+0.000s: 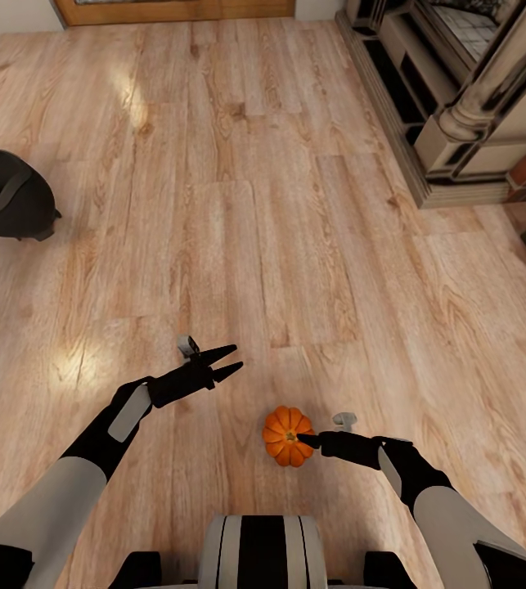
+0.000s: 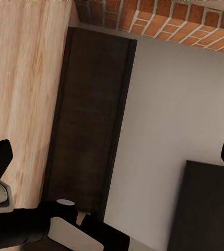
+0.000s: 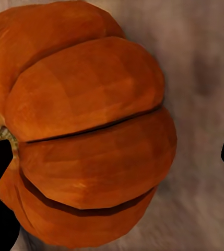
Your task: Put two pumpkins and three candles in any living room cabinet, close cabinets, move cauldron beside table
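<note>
The first pumpkin step is in hand: one ribbed orange pumpkin [image 1: 287,436] sits low over the pale wooden plank floor [image 1: 295,204], the right gripper [image 1: 310,441] at its stem, whether clamped cannot be told. The left gripper [image 1: 231,361] hangs empty, jaws apart. One black cauldron [image 1: 7,196] stands well apart. Next it likely needs carrying to a cabinet.

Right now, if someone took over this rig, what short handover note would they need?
Left gripper: open, empty, raised over the wooden floor.
Right gripper: at the orange pumpkin, its tip on the stem; whether it has closed on it cannot be told.
Black cauldron: on the floor, far left.
The left wrist view shows a dark-brown cabinet below a brick wall.
Done: nothing visibly stored.
Left: stow both pumpkins and three candles, close the cabinets, set the cauldron beside a table.
</note>
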Controlling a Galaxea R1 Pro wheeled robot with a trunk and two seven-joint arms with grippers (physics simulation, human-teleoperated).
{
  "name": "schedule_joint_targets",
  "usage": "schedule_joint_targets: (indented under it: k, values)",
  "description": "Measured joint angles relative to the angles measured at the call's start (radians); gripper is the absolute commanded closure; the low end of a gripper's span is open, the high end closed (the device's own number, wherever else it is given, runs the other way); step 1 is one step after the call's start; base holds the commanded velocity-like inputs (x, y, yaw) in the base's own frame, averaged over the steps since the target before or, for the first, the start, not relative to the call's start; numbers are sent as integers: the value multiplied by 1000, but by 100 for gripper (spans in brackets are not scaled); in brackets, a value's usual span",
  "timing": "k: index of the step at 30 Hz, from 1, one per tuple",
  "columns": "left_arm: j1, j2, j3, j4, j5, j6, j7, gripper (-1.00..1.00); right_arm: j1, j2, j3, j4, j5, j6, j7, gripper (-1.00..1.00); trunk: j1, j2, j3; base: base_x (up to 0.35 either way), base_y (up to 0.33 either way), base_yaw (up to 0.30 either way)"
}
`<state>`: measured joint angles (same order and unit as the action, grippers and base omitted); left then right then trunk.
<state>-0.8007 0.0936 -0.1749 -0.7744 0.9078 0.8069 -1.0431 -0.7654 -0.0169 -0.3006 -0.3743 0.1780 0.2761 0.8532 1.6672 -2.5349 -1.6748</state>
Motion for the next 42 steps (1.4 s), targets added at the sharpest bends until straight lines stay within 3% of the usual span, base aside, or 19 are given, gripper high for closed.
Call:
schedule_joint_targets:
  k: [18,42]
  values:
    - [0,0,0,0,0,0,0,-100,0,3,1,0,-12,5,4,-100,0,0,-7,0,0,60]
    - [0,-1,0,1,-1,0,1,-100,0,5,-4,-1,-13,1,63,-100,0,0,-15,0,0,100]
